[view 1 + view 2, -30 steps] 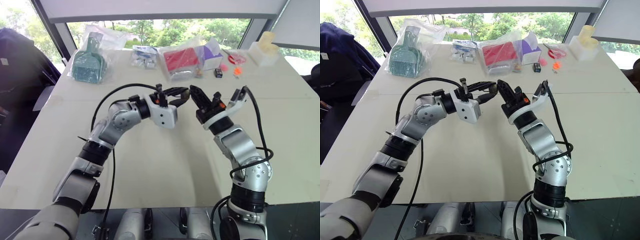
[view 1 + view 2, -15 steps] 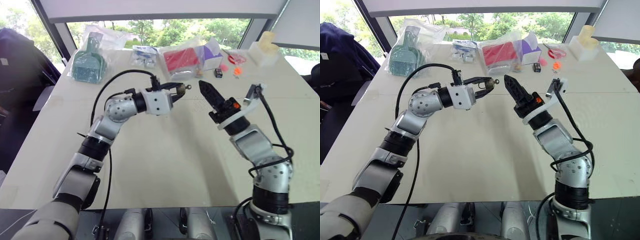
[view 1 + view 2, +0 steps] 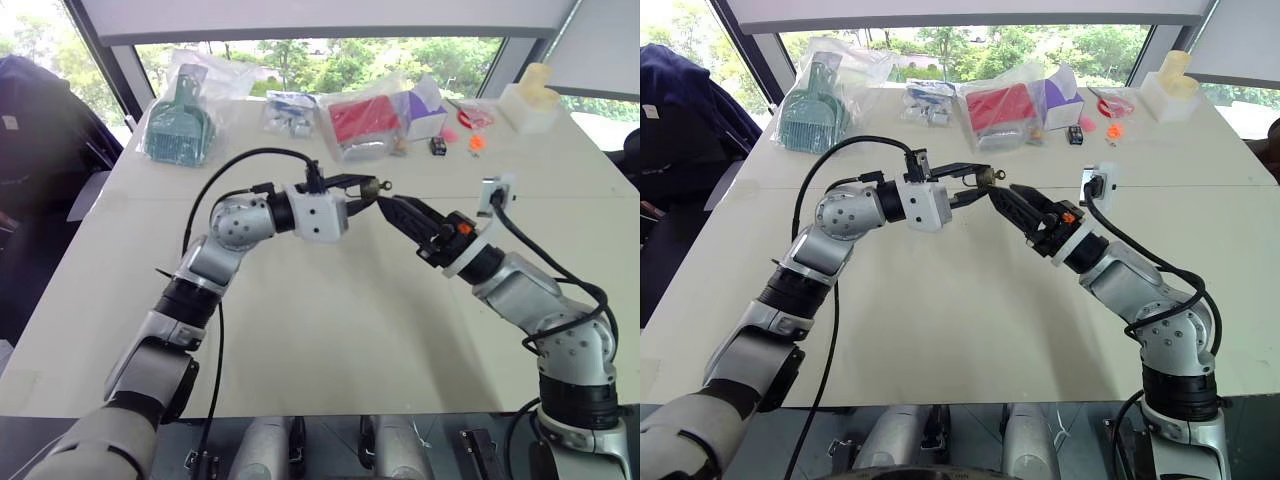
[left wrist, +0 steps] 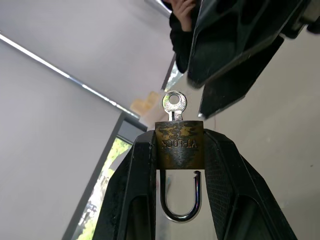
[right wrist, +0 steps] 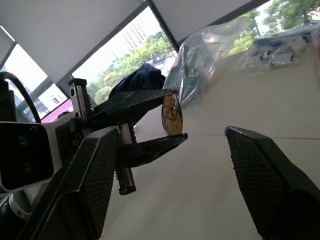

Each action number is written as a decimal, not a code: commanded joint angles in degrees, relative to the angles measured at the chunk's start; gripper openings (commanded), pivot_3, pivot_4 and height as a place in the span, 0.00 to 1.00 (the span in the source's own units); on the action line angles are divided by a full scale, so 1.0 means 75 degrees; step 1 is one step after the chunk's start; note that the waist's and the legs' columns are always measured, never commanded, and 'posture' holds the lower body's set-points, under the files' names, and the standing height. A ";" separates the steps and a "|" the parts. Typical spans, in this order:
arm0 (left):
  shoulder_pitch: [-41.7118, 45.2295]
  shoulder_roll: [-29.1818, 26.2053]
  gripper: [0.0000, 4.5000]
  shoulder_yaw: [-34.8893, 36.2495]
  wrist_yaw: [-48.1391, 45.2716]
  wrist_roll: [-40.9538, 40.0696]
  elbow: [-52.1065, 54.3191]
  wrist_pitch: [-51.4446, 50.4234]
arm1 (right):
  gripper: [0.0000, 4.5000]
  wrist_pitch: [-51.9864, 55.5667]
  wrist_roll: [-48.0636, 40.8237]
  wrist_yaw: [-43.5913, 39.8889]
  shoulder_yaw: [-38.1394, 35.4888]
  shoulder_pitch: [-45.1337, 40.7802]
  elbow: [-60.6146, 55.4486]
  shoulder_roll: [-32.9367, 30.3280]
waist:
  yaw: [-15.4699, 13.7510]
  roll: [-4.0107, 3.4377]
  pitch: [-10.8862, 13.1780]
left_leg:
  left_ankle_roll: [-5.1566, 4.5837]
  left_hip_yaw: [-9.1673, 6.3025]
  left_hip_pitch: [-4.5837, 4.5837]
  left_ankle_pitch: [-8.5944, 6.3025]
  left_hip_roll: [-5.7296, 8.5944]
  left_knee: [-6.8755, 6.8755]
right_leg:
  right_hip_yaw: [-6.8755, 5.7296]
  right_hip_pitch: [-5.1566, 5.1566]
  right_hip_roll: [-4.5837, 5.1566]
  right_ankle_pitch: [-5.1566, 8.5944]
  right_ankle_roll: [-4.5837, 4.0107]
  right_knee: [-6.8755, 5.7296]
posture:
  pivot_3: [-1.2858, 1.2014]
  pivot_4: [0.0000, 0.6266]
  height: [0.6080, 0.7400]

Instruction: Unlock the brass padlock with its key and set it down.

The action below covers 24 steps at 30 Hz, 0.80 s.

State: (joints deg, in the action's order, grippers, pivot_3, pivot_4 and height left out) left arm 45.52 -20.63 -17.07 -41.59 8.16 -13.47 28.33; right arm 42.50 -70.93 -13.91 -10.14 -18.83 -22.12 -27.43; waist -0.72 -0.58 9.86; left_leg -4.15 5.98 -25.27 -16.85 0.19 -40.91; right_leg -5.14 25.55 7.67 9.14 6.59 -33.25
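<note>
- My left gripper is pinched on the brass padlock, holding it up in the air above the table, with the fingers pointing across toward my right arm.
- Since a second ago this arm has hardly shifted; the wrist has rolled a little, so the key end of the lock now faces my other gripper.
- In the left wrist view the padlock sits squarely between my two fingers: a worn yellow-brass body with stamped lettering.
- Its silvery shackle hangs back toward my wrist, and one leg ends free of the body, so I judge the lock already sprung open.
- The key stands in the body, its round bow sticking out past my fingertips.
- My right gripper was pressed together a second ago, close against the left; half a second ago it stood apart. Now it is spread and up in the air, its tips just beside the key.
- In the right wrist view the fingers flank the lock end without touching it.
- I read this as an approach to take the padlock over from my left gripper; with the shackle free, what remains is mainly setting the lock down.
</note>
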 commanded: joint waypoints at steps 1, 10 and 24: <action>-0.0053 0.0024 0.17 0.0002 -0.0104 -0.0213 0.0517 0.0013 | 0.78 -0.0019 0.0053 -0.0242 -0.0045 -0.0198 -0.0046 0.0042 | -0.0001 0.0000 0.0000 | 0.0000 -0.0001 0.0000 0.0000 0.0000 0.0000 | 0.0000 0.0000 0.0000 0.0000 0.0000 0.0000 | 0.52 0.24 0.96; -0.0215 0.0073 0.17 -0.0014 -0.0255 -0.0218 0.0764 0.0002 | 0.23 0.0109 0.0335 -0.0391 0.0046 -0.0224 0.0056 0.0165 | 0.0000 0.0000 0.0000 | 0.0000 0.0000 0.0000 0.0000 0.0000 -0.0001 | 0.0000 0.0000 0.0000 0.0000 0.0000 0.0000 | 0.52 0.24 0.96; -0.0145 -0.0178 0.72 0.0076 -0.0880 -0.0643 0.0491 -0.0593 | 0.00 0.0304 0.0570 -0.0330 0.0097 -0.0131 -0.0021 0.0316 | 0.0003 0.0000 0.0000 | 0.0001 -0.0001 0.0000 0.0001 0.0000 -0.0003 | 0.0000 0.0000 -0.0001 0.0000 0.0000 -0.0001 | 0.52 0.24 0.96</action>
State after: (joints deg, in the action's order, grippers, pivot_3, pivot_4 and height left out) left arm 43.50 -21.84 -17.01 -47.23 4.67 -10.31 25.09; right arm 45.53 -66.84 -16.51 -8.41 -19.07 -21.01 -25.31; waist -0.70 -0.59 9.86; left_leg -4.14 5.98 -25.27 -16.84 0.19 -40.93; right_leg -5.15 25.55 7.66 9.13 6.58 -33.26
